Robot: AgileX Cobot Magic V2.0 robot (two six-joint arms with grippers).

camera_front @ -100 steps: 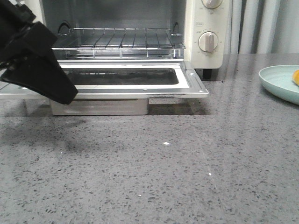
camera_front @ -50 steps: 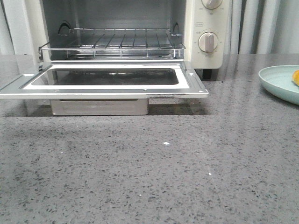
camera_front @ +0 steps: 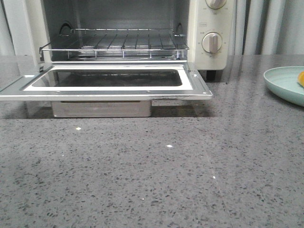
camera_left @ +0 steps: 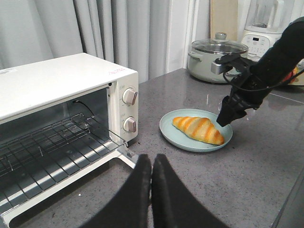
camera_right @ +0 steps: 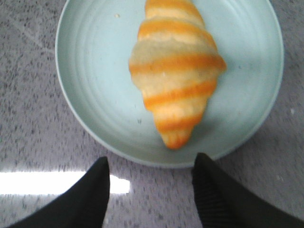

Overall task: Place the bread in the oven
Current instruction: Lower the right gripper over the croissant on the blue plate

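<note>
OK, right end effector [camera_right: 151, 190]: black fingers spread wide, poised over the near rim of the round pale-green plate [camera_right: 90, 99], nothing between them. On the plate lies the glossy golden-orange croissant-shaped bread [camera_right: 175, 71] with cream stripes, tapered tip pointing at the gap. Left end effector [camera_left: 151, 190]: black fingers pressed together, empty, raised above the speckled grey stone table [camera_left: 247, 175]. Only the left wrist view shows the right arm angled down at the plate, beside the cream-white toaster oven [camera_left: 61, 85]. Front view shows neither arm: oven door [camera_front: 109, 80] dropped flat, wire rack [camera_front: 118, 42] bare, plate at the right edge.
</note>
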